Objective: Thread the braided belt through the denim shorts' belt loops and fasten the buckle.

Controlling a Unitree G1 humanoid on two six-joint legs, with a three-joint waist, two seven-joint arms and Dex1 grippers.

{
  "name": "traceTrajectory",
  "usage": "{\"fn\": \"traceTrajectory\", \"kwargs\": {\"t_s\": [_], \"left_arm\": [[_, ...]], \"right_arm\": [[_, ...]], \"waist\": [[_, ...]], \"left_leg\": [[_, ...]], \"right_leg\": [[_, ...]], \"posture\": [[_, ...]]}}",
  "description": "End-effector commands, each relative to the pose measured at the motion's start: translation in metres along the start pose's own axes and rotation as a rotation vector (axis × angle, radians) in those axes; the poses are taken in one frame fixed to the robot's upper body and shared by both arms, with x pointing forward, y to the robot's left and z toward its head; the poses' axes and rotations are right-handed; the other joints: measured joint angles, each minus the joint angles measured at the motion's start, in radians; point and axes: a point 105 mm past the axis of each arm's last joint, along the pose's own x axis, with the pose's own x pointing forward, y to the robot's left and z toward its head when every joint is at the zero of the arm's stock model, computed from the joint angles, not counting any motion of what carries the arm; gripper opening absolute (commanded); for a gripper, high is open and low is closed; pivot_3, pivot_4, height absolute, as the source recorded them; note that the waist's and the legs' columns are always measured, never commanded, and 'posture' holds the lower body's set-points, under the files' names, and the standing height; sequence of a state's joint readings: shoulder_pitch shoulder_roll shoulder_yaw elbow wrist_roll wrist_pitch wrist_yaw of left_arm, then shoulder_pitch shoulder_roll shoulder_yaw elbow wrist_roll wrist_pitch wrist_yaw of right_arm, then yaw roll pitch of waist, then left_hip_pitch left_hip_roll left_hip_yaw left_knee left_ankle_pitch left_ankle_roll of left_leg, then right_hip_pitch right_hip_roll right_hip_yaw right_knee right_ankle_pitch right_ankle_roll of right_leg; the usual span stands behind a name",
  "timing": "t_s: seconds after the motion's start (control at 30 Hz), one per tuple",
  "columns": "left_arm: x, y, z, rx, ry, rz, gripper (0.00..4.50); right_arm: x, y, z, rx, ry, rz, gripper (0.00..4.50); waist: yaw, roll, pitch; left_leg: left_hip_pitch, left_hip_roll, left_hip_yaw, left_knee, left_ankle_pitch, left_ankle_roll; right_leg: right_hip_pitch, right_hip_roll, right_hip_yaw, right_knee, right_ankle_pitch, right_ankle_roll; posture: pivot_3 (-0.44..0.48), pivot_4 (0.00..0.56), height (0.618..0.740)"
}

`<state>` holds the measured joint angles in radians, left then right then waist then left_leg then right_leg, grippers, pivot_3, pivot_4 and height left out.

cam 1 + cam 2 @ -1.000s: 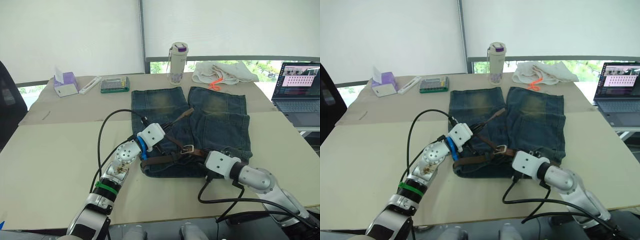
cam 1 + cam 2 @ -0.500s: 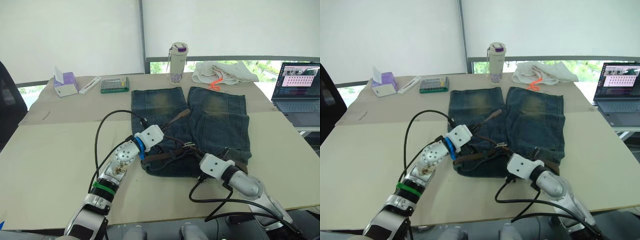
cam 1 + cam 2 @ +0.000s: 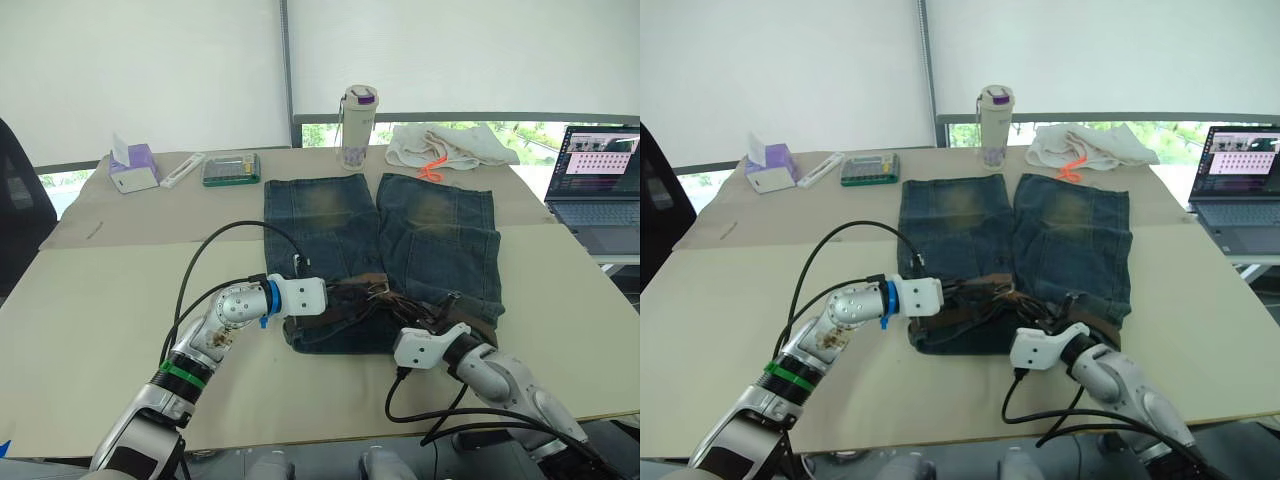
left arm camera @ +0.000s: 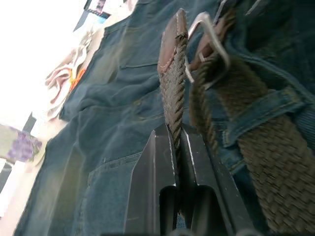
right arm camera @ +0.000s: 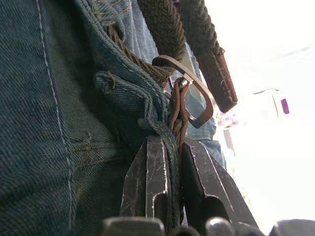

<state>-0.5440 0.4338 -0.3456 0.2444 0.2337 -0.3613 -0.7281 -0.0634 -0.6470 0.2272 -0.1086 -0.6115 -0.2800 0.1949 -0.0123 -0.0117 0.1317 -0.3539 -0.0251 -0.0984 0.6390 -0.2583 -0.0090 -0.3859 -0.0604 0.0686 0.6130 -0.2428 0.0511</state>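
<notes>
The denim shorts (image 3: 385, 255) lie flat on the tabletop (image 3: 110, 290), with the waistband on the robot's side, and the braided belt (image 4: 268, 147) runs along this waistband under a belt loop (image 4: 258, 110).

The left gripper (image 4: 176, 142) is pressed together on the free end of the belt, whose long axis points straight ahead from its fingers toward the buckle (image 4: 211, 42), which is just beside the tip. The right gripper (image 5: 171, 147) is also closed, pinching the belt strand and a fold of denim directly below the buckle (image 5: 194, 96), so the metal frame stands just in front of its fingers.

The two grippers face each other across the middle of the waistband, and the right one is closer to the buckle. I judge that the coming move is to push the tip through the frame. The bunched denim and the loop near the frame could catch the tip.

A bottle (image 3: 357, 125), a white cloth (image 3: 445, 145) and a laptop (image 3: 600, 195) are well apart, beyond the shorts.
</notes>
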Motion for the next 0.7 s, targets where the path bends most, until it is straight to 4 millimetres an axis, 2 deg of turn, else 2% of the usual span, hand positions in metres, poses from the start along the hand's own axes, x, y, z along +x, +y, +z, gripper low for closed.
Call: {"fn": "traceTrajectory", "kwargs": {"t_s": [0.03,0.43,0.7], "left_arm": [[-0.003,0.010,0.008,0.072,-0.006,0.019,0.00],[-0.018,0.006,-0.011,0.110,0.122,-0.047,0.00],[-0.012,0.005,-0.008,0.234,0.142,-0.130,0.00]], "right_arm": [[0.000,-0.007,-0.010,-0.020,0.039,-0.033,0.01],[-0.001,-0.001,-0.015,-0.031,0.073,-0.013,0.01],[0.002,-0.007,-0.008,-0.141,0.033,-0.045,0.01]], "waist": [[0.000,0.000,0.000],[-0.002,0.000,0.000],[-0.002,0.000,0.000]], "left_leg": [[0.000,0.000,0.000,0.000,0.000,0.000],[0.000,0.000,0.000,0.000,0.000,0.000],[0.001,0.000,0.000,0.000,0.000,0.000]], "right_leg": [[0.000,0.000,0.000,0.000,0.000,0.000],[0.000,0.000,0.000,0.000,0.000,0.000],[0.000,0.000,0.000,0.001,0.000,0.000]], "posture": [[0.000,0.150,0.740],[0.000,0.150,0.740],[0.000,0.150,0.740]]}}
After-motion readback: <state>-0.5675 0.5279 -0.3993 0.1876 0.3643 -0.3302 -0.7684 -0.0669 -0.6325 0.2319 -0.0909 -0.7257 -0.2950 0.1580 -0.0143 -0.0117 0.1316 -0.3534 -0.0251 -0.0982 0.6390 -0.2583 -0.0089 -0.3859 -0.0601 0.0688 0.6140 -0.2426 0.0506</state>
